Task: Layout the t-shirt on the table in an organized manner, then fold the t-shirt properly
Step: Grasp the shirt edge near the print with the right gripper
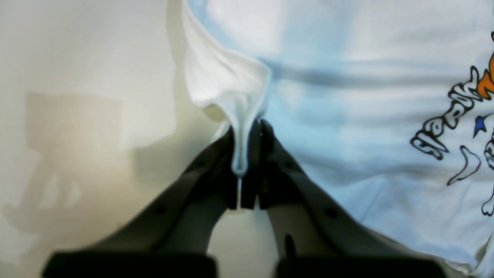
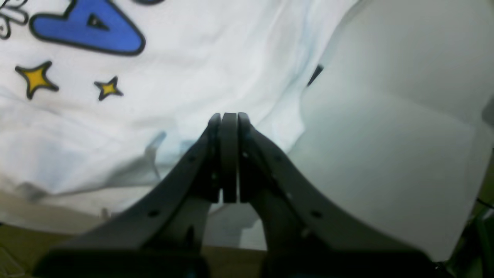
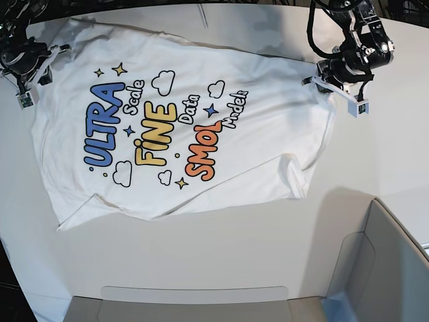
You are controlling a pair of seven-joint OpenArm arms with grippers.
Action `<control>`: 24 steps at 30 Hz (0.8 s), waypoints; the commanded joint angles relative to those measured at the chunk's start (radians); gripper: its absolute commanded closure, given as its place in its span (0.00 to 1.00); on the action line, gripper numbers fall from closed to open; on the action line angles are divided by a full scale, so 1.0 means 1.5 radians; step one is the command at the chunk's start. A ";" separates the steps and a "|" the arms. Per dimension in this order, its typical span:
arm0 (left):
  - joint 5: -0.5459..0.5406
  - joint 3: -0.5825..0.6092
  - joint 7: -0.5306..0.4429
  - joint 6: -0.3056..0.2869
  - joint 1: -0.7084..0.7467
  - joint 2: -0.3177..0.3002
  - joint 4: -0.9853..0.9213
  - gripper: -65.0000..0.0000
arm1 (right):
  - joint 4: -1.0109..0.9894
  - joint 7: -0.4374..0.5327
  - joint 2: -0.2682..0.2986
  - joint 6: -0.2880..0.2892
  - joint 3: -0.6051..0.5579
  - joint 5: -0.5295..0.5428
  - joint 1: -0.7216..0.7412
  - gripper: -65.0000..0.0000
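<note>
White cloth, the t-shirt (image 3: pixel 181 127), lies print-up and mostly flat on the table (image 3: pixel 234 248), its blue, yellow and orange lettering running at a slant. One sleeve near the print's orange end is folded under, and the hem beside it is rumpled.

At the shirt's edge nearest the orange word, the left gripper (image 1: pixel 243 154) is clenched on a pinch of fabric: in the left wrist view a narrow tongue of white cloth is squeezed between its black fingers (image 1: pixel 216 162) and pulled up into a small peak off the tabletop.

At the opposite edge, beside the blue word, the right gripper (image 2: pixel 229 127) has its jaws pressed together. In the right wrist view its tips hover over the shirt near two yellow stars (image 2: pixel 35 78), and no cloth shows between them; whether any is caught below I cannot tell.
</note>
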 commanded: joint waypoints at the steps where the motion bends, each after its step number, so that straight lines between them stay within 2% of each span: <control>1: -0.004 -0.003 0.000 0.000 -0.002 -0.004 0.011 1.00 | 0.010 0.005 0.011 0.008 0.005 0.001 0.005 1.00; 6: -0.004 -0.003 0.000 0.000 -0.002 -0.004 0.011 1.00 | 0.009 0.005 0.011 0.008 0.000 -0.001 -0.003 1.00; 10: -0.003 -0.003 0.000 0.000 -0.002 -0.004 0.011 1.00 | 0.009 0.005 0.016 0.008 -0.045 0.000 -0.042 1.00; 14: -0.003 0.001 0.000 0.000 -0.002 -0.004 0.011 1.00 | 0.009 0.005 0.025 0.008 -0.062 0.001 -0.053 0.75; 16: -0.003 0.001 0.000 0.000 -0.003 -0.004 0.011 1.00 | 0.008 0.005 0.024 0.008 -0.058 0.010 -0.053 0.68; 22: -0.003 0.001 0.000 0.000 -0.003 -0.004 0.007 1.00 | 0.005 0.005 0.022 0.008 -0.062 0.022 -0.052 0.74; 24: -0.003 0.001 0.000 0.000 -0.003 -0.004 0.006 1.00 | -0.006 0.005 0.007 0.008 -0.064 0.022 -0.053 0.76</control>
